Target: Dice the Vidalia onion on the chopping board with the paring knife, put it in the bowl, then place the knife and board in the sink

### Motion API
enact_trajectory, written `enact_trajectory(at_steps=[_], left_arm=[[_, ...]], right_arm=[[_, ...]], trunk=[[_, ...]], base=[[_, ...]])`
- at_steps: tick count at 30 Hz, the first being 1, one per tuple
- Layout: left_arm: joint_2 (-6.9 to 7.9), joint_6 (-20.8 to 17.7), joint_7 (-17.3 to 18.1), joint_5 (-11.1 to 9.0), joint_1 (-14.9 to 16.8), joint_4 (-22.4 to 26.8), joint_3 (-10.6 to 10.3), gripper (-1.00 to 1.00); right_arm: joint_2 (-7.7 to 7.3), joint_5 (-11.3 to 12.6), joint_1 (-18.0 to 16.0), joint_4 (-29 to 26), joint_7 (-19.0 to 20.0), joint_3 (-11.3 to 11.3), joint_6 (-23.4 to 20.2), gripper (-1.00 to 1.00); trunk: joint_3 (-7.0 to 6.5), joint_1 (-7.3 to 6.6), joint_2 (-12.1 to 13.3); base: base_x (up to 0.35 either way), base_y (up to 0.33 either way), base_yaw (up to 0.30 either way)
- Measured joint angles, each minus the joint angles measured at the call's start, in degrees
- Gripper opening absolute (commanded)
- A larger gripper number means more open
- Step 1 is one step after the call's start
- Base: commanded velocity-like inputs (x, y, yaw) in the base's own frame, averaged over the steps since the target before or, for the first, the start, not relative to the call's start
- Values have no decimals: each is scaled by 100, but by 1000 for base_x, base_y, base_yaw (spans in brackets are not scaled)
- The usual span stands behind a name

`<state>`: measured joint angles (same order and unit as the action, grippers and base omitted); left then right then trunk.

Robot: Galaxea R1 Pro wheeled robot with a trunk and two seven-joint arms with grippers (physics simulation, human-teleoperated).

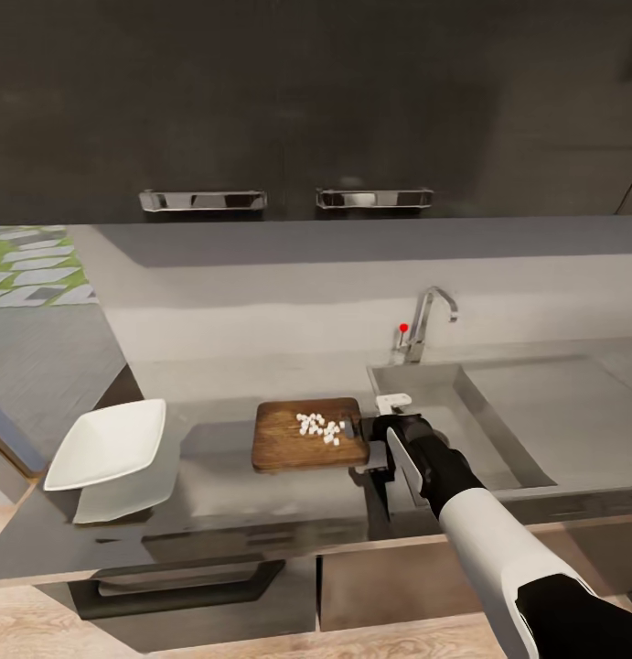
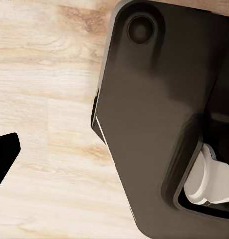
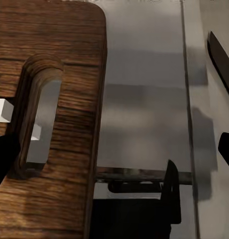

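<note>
Right claw at the board's handle end, diced onion on the wood

Right claw sits at the chopping board's end nearest the sink, low over the desk. From the head view I cannot tell how far its fingers are parted or whether they touch the board; nothing shows in its grip. The diced onion lies as a loose scatter of white cubes on the board, toward its sink end. The bowl rests on the desk well apart from the board, on the side away from the sink. A chrome tap with a small red knob stands behind the basin.

On the left wrist view, a dark robot part hangs over a pale wooden floor. A dark tip shows at the frame's edge, but the left claw's opening cannot be read.

On the right wrist view, the board's handle slot is close up, with two white cubes beside it. One dark fingertip overlaps the board by the slot, and the other is far across over the grey desk, so the claw is spread wide and empty.
</note>
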<state>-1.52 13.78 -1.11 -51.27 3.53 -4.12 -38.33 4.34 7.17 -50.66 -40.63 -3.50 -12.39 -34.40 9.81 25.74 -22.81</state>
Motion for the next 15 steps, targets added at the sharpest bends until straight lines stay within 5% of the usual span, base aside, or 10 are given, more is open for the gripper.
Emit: enact_trajectory(at_steps=[15], left_arm=[[0, 6, 0, -3, -2, 0, 0, 100]], right_arm=[[0, 0, 0, 0, 0, 0, 0, 100]], trunk=[[0, 1, 0]], base=[[26, 0, 0]])
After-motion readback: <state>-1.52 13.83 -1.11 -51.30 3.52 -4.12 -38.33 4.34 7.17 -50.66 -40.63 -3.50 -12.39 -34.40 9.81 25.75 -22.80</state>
